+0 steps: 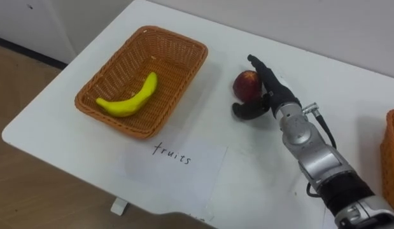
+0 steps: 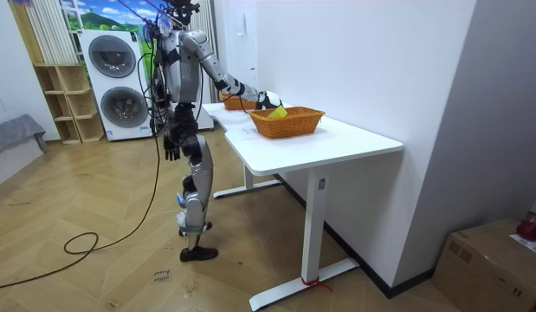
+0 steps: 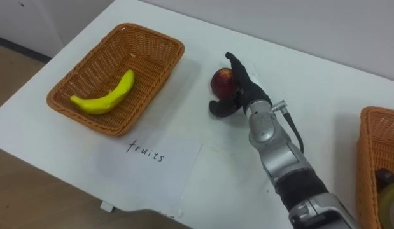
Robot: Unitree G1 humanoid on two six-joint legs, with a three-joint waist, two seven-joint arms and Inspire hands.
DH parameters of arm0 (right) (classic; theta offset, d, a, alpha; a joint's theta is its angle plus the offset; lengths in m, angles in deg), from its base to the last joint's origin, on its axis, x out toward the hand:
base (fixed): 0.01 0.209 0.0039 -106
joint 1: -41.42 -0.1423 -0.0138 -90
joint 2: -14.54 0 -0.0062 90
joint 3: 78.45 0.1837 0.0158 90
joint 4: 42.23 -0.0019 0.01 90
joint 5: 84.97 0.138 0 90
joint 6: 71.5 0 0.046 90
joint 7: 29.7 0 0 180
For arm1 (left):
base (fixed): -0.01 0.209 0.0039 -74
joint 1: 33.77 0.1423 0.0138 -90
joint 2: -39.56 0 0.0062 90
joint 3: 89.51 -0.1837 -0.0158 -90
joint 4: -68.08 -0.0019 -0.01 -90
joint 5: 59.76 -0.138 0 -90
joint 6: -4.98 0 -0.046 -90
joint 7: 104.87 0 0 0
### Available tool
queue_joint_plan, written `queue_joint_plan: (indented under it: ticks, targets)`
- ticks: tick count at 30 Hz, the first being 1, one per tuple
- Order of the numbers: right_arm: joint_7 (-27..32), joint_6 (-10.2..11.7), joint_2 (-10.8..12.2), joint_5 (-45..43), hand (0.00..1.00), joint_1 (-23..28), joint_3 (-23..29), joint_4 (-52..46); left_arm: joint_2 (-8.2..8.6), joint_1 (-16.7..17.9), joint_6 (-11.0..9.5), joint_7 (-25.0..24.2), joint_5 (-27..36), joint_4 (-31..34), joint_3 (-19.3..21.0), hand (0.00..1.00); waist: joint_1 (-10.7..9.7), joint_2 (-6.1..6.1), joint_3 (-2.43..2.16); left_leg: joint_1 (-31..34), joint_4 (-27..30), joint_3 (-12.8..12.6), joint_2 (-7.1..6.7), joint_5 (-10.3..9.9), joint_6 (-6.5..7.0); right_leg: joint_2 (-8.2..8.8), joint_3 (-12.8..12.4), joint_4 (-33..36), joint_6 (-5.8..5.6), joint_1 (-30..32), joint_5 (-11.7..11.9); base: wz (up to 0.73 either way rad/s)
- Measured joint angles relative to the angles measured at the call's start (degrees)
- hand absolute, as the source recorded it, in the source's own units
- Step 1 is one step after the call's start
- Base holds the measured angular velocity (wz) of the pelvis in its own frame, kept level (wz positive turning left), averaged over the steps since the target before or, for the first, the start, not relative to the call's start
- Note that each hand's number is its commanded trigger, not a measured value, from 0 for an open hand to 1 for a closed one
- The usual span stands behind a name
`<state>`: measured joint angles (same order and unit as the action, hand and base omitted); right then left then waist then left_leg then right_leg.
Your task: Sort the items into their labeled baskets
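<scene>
Basket cut off at edge, contents unclear. Red apple on surface, half hidden by right hand open beside it. Left hand hangs at side; it is open.

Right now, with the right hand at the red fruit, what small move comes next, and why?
Probably close the right hand round the red fruit: the hand is open beside it, not yet gripping, and it rests on the table, outside the fruit basket.

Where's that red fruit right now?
In the left eye view the red fruit lies on the white table, just right of the fruit basket, with the right hand open beside it.
</scene>
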<state>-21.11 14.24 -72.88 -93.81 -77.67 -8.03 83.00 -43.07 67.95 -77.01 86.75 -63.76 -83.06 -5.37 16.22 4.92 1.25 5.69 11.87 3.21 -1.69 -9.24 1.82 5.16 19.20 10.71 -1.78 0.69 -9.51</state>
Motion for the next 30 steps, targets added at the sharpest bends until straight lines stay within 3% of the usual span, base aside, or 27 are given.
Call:
queue_joint_plan:
  ticks: [17, 18, 19, 20, 21, 22, 30]
  targets:
    - [0.0, 0.0, 1.5, 0.5, 0.0, 0.0, -0.2, -0.2, -0.24, 0.2, 0.8, 0.0, -0.4, 0.5, -0.1, 0.0, 0.8, -0.22, -0.08, -0.4, -0.1, 0.2, 0.0, 0.0, 0.01, 0.03, 0.0, -0.1, 0.0, -0.2, 0.0, 0.0]
    - [0.0, 0.0, 1.5, 0.5, 0.05, 0.0, -0.4, -0.3, -0.26, 0.2, 0.8, 0.0, -0.4, 0.5, -0.1, 0.0, 0.9, -0.22, -0.08, -0.4, -0.1, 0.2, -0.01, 0.0, 0.01, 0.03, 0.0, -0.1, 0.0, -0.3, 0.0, 0.0]
    - [0.0, 0.0, 1.6, 0.5, 0.3, 0.0, -0.6, -0.6, -0.3, 0.2, 0.8, 0.0, -0.4, 0.5, -0.1, 0.0, 1.0, -0.25, -0.08, -0.4, 0.0, 0.2, -0.01, 0.0, 0.01, 0.03, 0.0, -0.1, 0.0, -0.3, 0.0, 0.0]
    - [-0.1, 0.0, 1.7, 0.5, 0.73, 0.0, -0.7, -0.7, -0.29, 0.2, 0.8, 0.0, -0.4, 0.5, -0.1, 0.0, 1.2, -0.33, -0.08, -0.4, 0.0, 0.2, -0.01, 0.0, 0.0, 0.03, 0.0, -0.1, 0.0, -0.3, 0.0, 0.0]
    - [-0.1, 0.0, 1.7, 0.5, 0.95, 0.0, -0.7, -0.7, -0.3, 0.2, 0.8, 0.0, -0.4, 0.5, -0.1, 0.0, 1.2, -0.36, -0.08, -0.4, 0.0, 0.3, -0.02, 0.0, 0.0, 0.03, 0.0, -0.1, 0.0, -0.3, 0.0, 0.0]
    - [-0.1, 0.0, 1.8, 0.5, 1.0, 0.0, -0.9, -0.8, -0.32, 0.2, 0.8, 0.0, -0.4, 0.5, 0.0, 0.0, 1.3, -0.44, -0.08, -0.4, 0.0, 0.4, -0.03, 0.0, 0.01, 0.03, 0.1, -0.1, 0.0, -0.4, 0.0, 0.0]
    - [0.1, 0.0, 1.8, 0.5, 1.0, 0.0, -1.8, -1.8, -0.4, 0.4, 0.8, -0.1, -0.4, 0.5, -0.1, 0.0, 1.3, -0.68, -0.06, -0.5, 0.0, 0.6, -0.06, 0.0, 0.0, 0.11, 1.3, -0.1, 0.0, -0.7, 0.0, 0.03]
